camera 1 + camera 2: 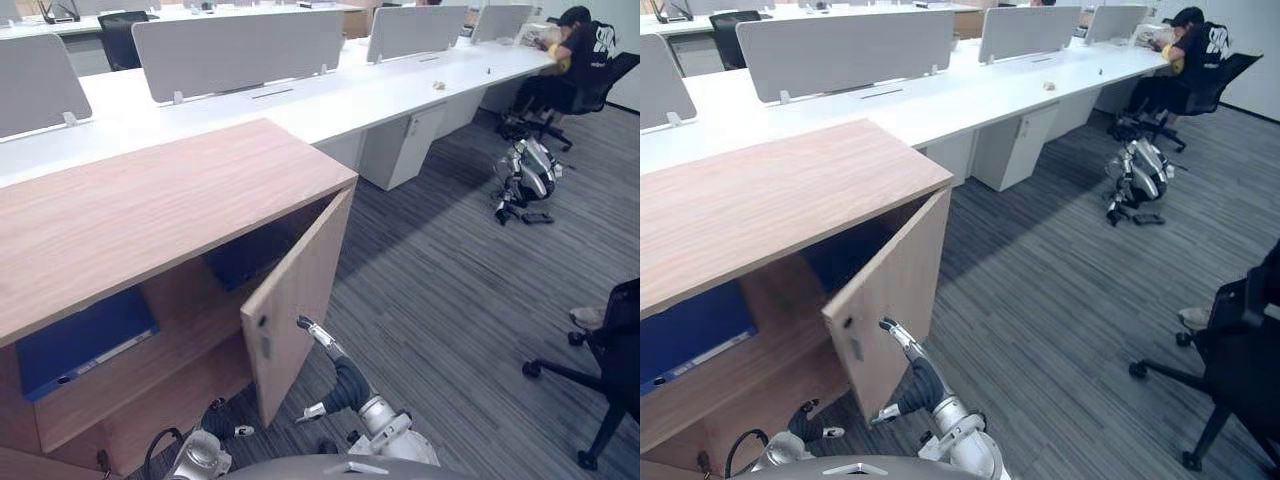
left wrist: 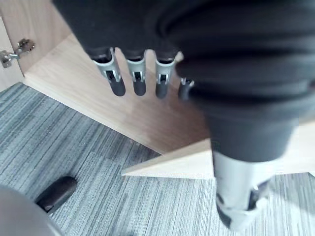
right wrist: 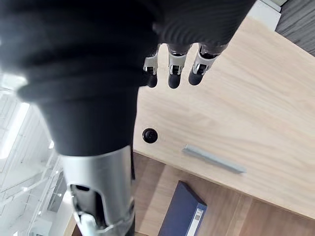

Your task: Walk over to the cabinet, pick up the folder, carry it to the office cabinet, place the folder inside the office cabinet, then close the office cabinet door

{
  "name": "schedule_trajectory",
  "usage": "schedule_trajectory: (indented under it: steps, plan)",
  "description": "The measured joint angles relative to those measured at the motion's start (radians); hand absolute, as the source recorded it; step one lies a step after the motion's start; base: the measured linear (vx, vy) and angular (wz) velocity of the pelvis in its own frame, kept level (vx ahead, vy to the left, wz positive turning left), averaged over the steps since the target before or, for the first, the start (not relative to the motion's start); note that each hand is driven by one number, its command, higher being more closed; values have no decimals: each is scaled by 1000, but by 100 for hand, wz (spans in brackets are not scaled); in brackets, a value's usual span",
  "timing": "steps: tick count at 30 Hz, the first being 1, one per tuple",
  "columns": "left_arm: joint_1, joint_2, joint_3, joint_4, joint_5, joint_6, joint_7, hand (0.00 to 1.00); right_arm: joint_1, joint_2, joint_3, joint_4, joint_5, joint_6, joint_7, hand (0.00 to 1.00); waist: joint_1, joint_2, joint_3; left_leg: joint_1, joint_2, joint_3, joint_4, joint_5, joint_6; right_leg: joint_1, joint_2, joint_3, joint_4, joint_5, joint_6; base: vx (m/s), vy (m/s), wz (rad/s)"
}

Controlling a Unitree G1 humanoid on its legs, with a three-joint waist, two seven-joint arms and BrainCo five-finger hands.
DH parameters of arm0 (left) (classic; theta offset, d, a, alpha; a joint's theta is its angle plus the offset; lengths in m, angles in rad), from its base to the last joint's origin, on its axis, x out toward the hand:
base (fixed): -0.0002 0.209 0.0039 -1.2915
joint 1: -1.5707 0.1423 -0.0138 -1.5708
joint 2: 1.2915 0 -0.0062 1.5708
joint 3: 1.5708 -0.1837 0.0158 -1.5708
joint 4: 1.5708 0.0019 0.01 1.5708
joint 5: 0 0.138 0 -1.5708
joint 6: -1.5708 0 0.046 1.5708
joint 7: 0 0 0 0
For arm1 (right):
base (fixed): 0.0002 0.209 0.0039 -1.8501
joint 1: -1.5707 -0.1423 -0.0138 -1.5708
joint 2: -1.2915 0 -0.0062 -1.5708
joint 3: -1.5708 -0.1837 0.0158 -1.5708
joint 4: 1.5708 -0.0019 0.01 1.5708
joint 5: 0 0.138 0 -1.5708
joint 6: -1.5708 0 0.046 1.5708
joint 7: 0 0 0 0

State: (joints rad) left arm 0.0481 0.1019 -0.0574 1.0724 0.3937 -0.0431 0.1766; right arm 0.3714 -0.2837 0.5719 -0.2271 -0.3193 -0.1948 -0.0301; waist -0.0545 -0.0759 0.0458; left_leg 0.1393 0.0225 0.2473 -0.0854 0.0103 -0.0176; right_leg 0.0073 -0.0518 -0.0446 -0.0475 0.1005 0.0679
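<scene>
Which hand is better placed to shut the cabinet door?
Right: the right hand is at the outer face of the door, beside its handle; the left hand sits low by the bottom board.

The light-wood cabinet door [image 1: 295,300] stands half open, swung out across the cabinet's mouth. It lies between your right hand [image 1: 330,358] and the shelf [image 1: 190,335]. Left of the door, the bay is free above the blue folder [image 1: 85,340]. The grey striped carpet [image 1: 440,290] gives passage up to the black swivel chair [image 1: 618,340].

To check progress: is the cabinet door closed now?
No, the cabinet door stands open, with the blue folder visible inside.
</scene>
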Motion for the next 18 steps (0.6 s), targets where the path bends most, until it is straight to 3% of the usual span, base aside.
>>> schedule_trajectory:
  steps: [6, 7, 14, 18]
  plan:
    - [-6, 7, 30, -3, -21, -1, 15, 0, -39, 2, 28, 101, 0, 2, 0, 0, 21, -25, 0, -30, -12, -14, 0, 3, 8, -15, -14, -13, -5, -3, 3, 36, 33, 10]
    - [-6, 6, 37, -3, -23, -1, 15, 0, -69, 2, 28, 138, 0, 3, -1, 0, 21, -24, 0, -37, -15, -29, 0, 12, 23, -15, -16, -24, -5, -3, 4, 56, 20, 29]
    - [-8, 3, 38, -38, -40, 0, 17, 0, -272, 44, -59, 327, 11, 24, -48, 0, 53, -16, 1, -104, -36, -118, 0, 16, 27, -36, -41, -100, -6, -7, 10, 93, 25, 42]
    - [-12, 3, 37, -39, -49, 1, 18, 0, -324, 42, -111, 371, 11, 30, -74, 0, 56, -16, 3, -107, -46, -164, 7, 21, 34, -14, -47, -138, -12, -17, 14, 116, 18, 35]
